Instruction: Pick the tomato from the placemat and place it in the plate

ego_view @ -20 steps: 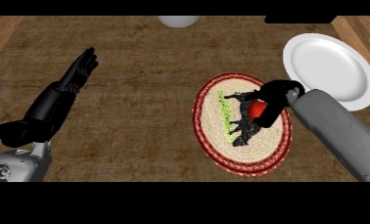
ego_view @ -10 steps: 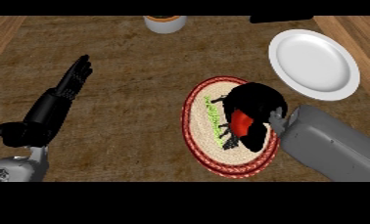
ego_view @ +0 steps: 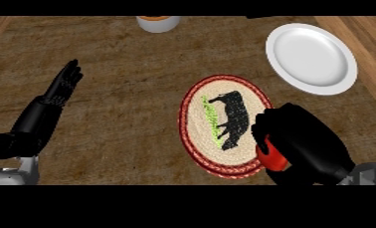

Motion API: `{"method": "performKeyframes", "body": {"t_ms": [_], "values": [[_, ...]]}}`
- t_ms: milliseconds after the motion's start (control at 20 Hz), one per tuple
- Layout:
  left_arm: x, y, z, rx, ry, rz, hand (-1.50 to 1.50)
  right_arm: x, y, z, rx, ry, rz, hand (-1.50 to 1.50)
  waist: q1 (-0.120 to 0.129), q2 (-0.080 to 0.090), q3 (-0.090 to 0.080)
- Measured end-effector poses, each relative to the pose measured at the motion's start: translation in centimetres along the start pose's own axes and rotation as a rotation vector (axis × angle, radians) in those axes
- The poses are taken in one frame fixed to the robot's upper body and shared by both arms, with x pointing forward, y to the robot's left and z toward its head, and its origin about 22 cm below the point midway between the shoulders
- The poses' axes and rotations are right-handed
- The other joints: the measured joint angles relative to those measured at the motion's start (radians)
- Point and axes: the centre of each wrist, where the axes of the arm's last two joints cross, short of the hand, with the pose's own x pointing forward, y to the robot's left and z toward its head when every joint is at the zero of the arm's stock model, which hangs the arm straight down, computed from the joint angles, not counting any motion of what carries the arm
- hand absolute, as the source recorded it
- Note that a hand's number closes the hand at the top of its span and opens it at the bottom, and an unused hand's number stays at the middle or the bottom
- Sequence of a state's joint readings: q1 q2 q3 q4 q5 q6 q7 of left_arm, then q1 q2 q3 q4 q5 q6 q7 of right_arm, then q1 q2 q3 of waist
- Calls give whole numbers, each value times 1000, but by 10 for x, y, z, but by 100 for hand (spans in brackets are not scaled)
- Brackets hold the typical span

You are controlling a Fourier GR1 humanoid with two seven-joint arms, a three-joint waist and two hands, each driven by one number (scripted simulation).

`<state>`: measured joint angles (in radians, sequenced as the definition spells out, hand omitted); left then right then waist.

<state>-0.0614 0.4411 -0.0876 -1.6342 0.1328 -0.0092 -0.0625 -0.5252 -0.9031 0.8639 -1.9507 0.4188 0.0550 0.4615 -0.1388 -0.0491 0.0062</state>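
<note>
My right hand (ego_view: 297, 140) is at the lower right, over the near right edge of the round placemat (ego_view: 213, 102), its fingers curled round the red tomato (ego_view: 272, 157). Only a strip of the tomato shows below the fingers. The placemat is woven, cream with a red rim and a black animal figure. The white plate (ego_view: 308, 57) lies at the upper right, apart from the hand. My left hand (ego_view: 60, 86) rests open at the left edge, fingers pointing up.
A pale cup (ego_view: 158, 23) with an orange top stands at the far edge of the wooden counter (ego_view: 125, 72). A lighter wooden strip (ego_view: 360, 35) runs along the right side past the plate.
My right hand has pulled back toward the lower right with the tomato in it, uncovering the placemat's black figure. The view has shifted a little. The left hand stays where it was.
</note>
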Motion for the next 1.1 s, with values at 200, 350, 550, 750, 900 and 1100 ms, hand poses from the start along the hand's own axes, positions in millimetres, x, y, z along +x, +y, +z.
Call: {"method": "performKeyframes", "body": {"t_ms": [200, 350, 550, 750, 900, 1100], "values": [[3, 2, 4, 0, -11, 0, 0, 0, -1, 44, -121, 5, -20, 150, 5, 10, -1], [8, 0, 2, -6, -26, -1, 0, -4, -4, 69, -207, 43, -22, 150, 14, 18, -1], [9, 0, 3, -17, -36, 6, 0, -16, -8, 90, -324, 110, -23, 150, 34, 27, -2], [14, -6, -4, -39, -54, 6, 0, -36, -8, 104, -399, 173, -21, 150, 58, 34, -3], [16, -13, -12, -56, -68, 6, 0, -57, -6, 110, -437, 222, -39, 150, 78, 40, -4], [18, -17, -16, -84, -78, 9, 0, -86, -3, 112, -480, 265, -76, 150, 108, 45, -5]]}}
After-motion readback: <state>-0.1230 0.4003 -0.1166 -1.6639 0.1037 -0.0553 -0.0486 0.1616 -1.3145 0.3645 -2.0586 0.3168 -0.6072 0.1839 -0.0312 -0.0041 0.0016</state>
